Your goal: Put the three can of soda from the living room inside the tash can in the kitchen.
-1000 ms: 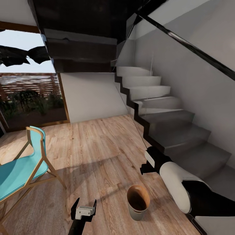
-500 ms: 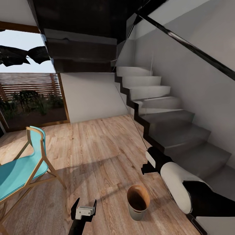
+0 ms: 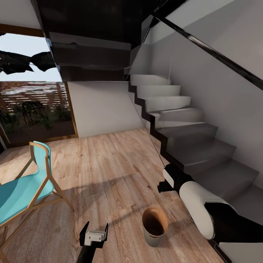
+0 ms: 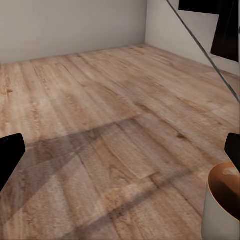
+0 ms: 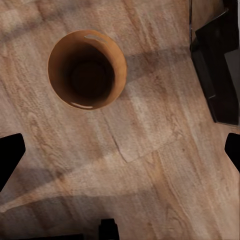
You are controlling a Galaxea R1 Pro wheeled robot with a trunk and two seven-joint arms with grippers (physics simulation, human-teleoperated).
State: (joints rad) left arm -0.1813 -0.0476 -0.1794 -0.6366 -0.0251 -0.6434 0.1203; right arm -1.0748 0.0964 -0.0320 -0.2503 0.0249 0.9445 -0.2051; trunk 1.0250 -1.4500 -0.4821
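- The left gripper [image 3: 94, 231] hangs low at the robot's front with its two dark fingers spread apart and nothing between them.
- The trash can [image 3: 154, 226] stands upright on the wood-plank floor [image 3: 109, 171] just off that gripper's right side. It is a small tapered bin, pale grey outside and copper-brown inside.
- The right gripper [image 3: 160, 190] sits just beyond the bin and higher up, pointing down at the floor. In its wrist view the finger tips stand far apart at the frame edges, so it looks open and holds nothing.
- In that same view the bin's mouth [image 5: 88, 69] lies a little off to one side of the gripper's line, not straight beneath it. The right arm is the one placed over it.
- The bin's axis is vertical and its mouth faces up. I can see only dark copper wall and bottom inside, with no soda can in it.
- A teal chair [image 3: 22, 186] with a wooden frame stands well off to the left gripper's left.
- A dark staircase [image 3: 190, 142] rises past the right gripper, and a big window [image 3: 33, 102] lies furthest off.
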